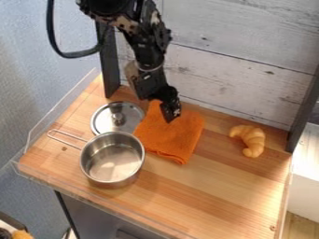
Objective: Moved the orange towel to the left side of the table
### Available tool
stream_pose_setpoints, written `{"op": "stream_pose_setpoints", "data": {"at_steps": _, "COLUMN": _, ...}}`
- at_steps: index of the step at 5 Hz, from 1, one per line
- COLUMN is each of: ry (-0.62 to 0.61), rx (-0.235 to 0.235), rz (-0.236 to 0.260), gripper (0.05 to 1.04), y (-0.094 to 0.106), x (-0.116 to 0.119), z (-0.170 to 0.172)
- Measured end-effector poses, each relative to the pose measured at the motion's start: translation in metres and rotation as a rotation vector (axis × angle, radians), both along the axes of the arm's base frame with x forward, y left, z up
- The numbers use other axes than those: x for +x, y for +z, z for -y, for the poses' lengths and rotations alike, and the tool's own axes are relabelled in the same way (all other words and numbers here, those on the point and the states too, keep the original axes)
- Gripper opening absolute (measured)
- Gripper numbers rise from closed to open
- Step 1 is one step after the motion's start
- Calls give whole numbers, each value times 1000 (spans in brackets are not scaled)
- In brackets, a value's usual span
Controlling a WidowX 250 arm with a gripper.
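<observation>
One orange towel (171, 142) lies nearly flat on the wooden table (218, 189), a little left of the middle as the camera view shows it, its far part beneath the black end effector (170, 113). The end effector points down at the cloth near its far edge, a sensible place for taking up a soft, thin thing: a pinch there would let the rest trail behind. How wide it is open, and whether it has hold of any cloth, I cannot tell; the towel shows no clear lift. The robot arm (148, 53) hangs in from the top, in front of the whitewashed plank wall (224, 67).

Left of the towel, the metal lid (118, 117) rests with its knob upward, and the steel saucepan (112, 161) stands upright nearer the camera, its wire handle (65, 139) pointing out to the left, away from the cloth. Both are close beside the towel; whether they touch it is unclear. They take up much of the side the task names, so the towel probably needs raising over them rather than dragging, or it could snag the lid or nudge the pan. Off to the right, the croissant (250, 140) sits well apart, out of the way of a leftward move. The placing seems yet to be finished.
</observation>
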State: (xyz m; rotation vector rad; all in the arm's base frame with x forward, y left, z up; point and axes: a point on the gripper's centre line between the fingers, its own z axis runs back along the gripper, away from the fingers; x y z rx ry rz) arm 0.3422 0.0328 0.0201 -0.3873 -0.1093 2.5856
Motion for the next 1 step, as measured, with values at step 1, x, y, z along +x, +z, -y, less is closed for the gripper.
{"op": "stream_pose_setpoints", "data": {"at_steps": 1, "ry": 0, "rx": 0, "rz": -2, "gripper": 1000, "y": 0, "x": 0, "z": 0}}
